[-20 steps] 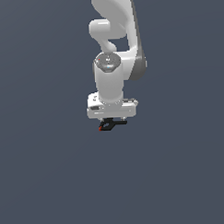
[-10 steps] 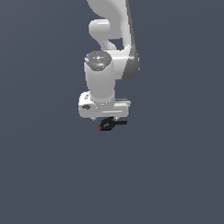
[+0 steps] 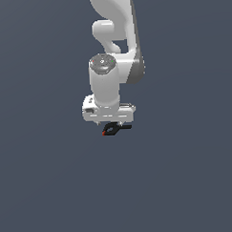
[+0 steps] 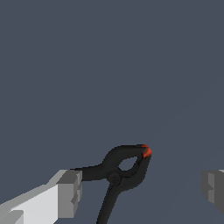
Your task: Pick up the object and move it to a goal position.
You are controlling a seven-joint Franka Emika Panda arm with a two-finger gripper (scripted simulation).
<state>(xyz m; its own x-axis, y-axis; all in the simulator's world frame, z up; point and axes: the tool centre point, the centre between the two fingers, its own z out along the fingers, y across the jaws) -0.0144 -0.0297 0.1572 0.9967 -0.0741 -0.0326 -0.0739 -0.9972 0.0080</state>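
The arm (image 3: pixel 116 46) pointed straight down, its white hand (image 3: pixel 108 108) squared over the clamp (image 4: pixel 124 168), a small black spring clamp with a red-orange tip. In the wrist view the fingers (image 4: pixel 70 193) stood spread wide, one grey pad touching or just beside a handle, the other well apart across the gap, so nothing was gripped yet. The clamp lay between them on the plain grey floor (image 3: pixel 54 187), directly beneath the hand in the exterior view. That stance looked chosen so closing would catch the handles. No goal marker showed.
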